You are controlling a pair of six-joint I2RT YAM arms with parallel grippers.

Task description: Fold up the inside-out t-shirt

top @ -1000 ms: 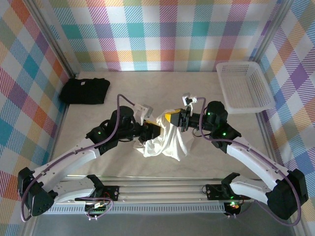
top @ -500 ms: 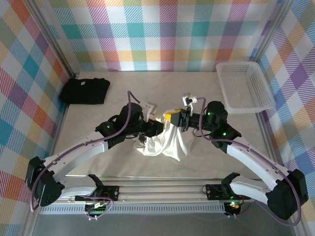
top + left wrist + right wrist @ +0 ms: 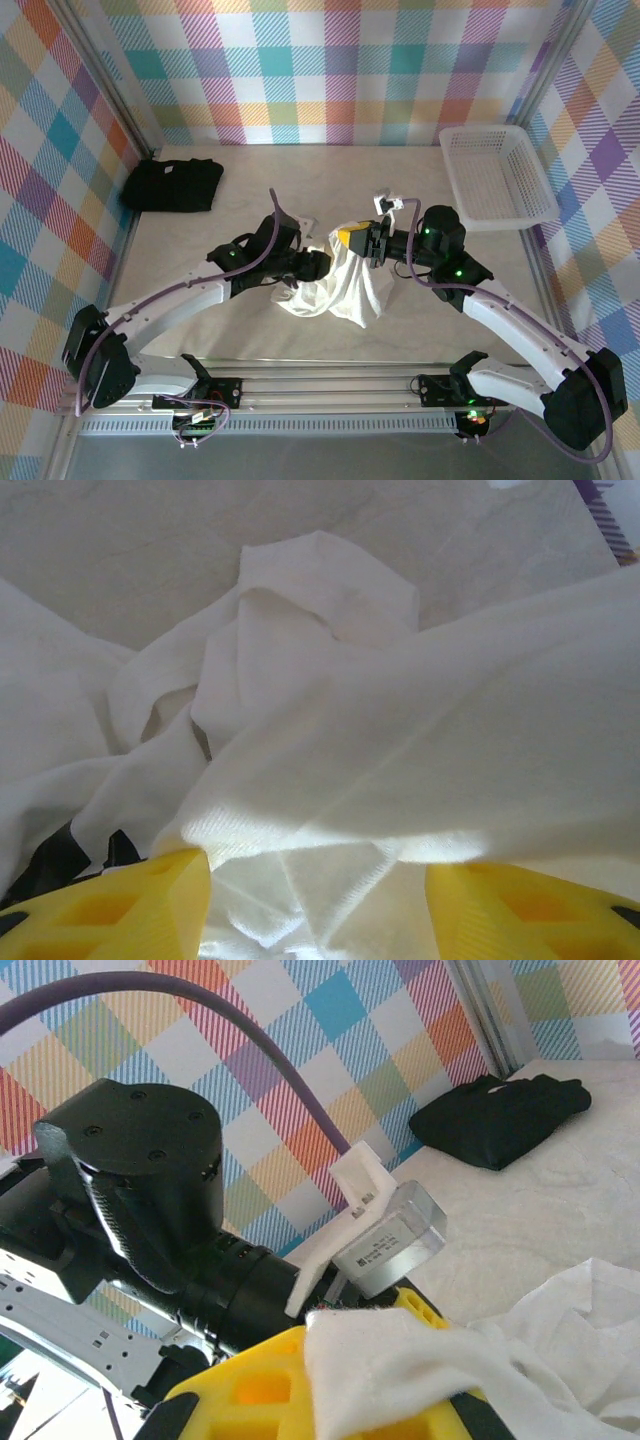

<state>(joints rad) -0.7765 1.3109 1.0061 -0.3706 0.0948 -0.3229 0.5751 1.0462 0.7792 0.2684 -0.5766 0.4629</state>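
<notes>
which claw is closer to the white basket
Right. The right claw, gripping the t-shirt, is left of the basket; the left claw is farther left, across the cloth.

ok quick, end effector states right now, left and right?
Left end effector: open, fingers apart, folds of the plain white cotton t-shirt lying loose between them.
Right end effector: closed, pinching the t-shirt.

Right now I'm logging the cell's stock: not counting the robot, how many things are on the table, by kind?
T-shirts: 2 (white t-shirt, black t-shirt)
Baskets: 1 (basket)
Total: 3
</notes>
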